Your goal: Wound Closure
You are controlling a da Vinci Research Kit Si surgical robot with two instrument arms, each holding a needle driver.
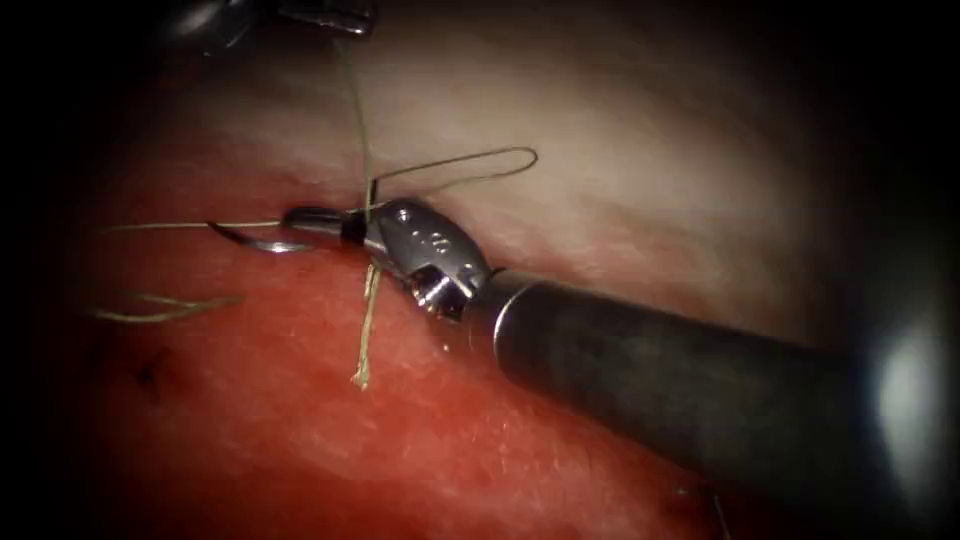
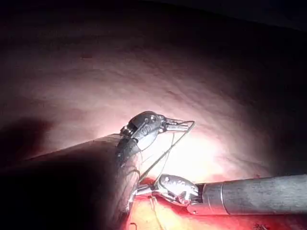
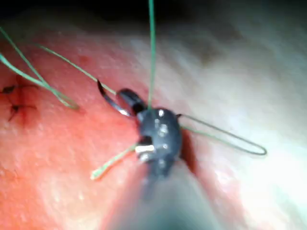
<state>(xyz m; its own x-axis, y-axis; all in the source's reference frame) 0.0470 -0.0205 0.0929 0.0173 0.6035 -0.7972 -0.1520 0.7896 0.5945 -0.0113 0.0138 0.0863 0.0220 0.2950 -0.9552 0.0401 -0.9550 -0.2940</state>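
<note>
The right tool (image 1: pixel 305 218) reaches in from the lower right, jaws shut on the curved needle (image 1: pixel 255 242) near one end of its curve. The needle lies free above the red tissue (image 1: pixel 300 440), its sharp tip pointing left and not in the tissue. In the right wrist view the same needle (image 3: pixel 108 99) hangs from the right tool (image 3: pixel 127 98). A taut thread (image 1: pixel 356 110) climbs from beside the jaws to the left tool (image 1: pixel 335 15) at the top edge. In the left wrist view the left tool (image 2: pixel 180 126) is shut on the thread (image 2: pixel 165 151).
A loose thread loop (image 1: pixel 500 160) lies on the pale tissue to the right of the jaws. A frayed cut end (image 1: pixel 364 350) hangs below the right tool. More thread ends (image 1: pixel 160 310) and a dark stitch mark (image 1: pixel 150 375) sit at the left.
</note>
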